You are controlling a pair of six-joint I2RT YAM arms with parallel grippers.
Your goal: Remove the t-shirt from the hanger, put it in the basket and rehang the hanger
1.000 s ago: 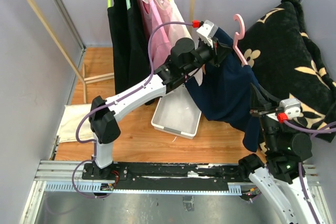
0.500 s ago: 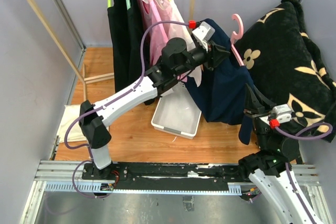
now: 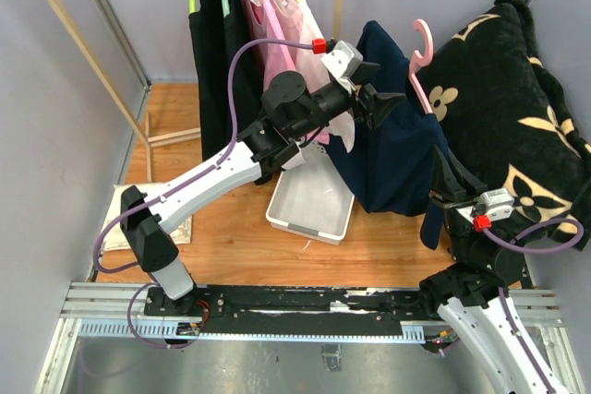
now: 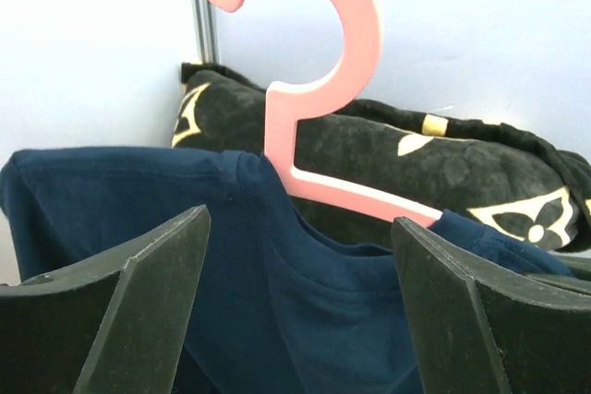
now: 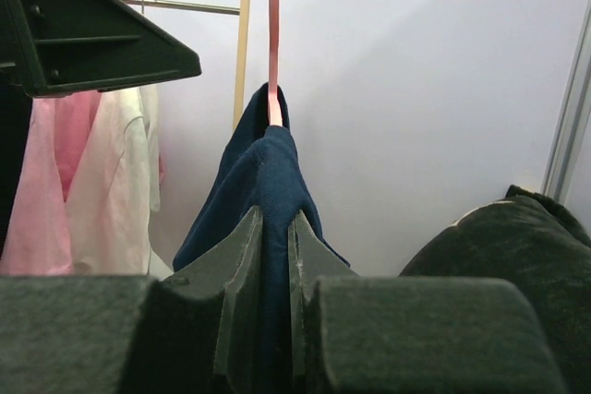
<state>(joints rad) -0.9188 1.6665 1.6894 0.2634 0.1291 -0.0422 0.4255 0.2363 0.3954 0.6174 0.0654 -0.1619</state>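
1 navy-blue cotton t-shirt (image 3: 397, 163) hangs in the air at the right of the table, still draped on the pink plastic hanger (image 3: 423, 57), whose hook sticks up free above the collar. In the left wrist view 1 hanger arm shows bare through the neck opening, while the other shoulder stays covered by cloth. The left gripper (image 3: 379, 99), which was clenched on the upper edge of the shirt a second ago, now has its 2 jaws spread wide on either side of the collar and has let go. The right gripper (image 3: 443, 193) stays clamped from below on a fold of the shirt; whether it also pinches the hanger through the cloth I cannot tell. So the garment hangs from the right arm's grip alone, and the left arm looks free to take a fresh hold, probably on the hook or neck, before the shirt can be pulled off. To the left lies a white rectangular plastic bin (image 3: 312, 205), to the right a black flower-patterned blanket (image 3: 517, 89).
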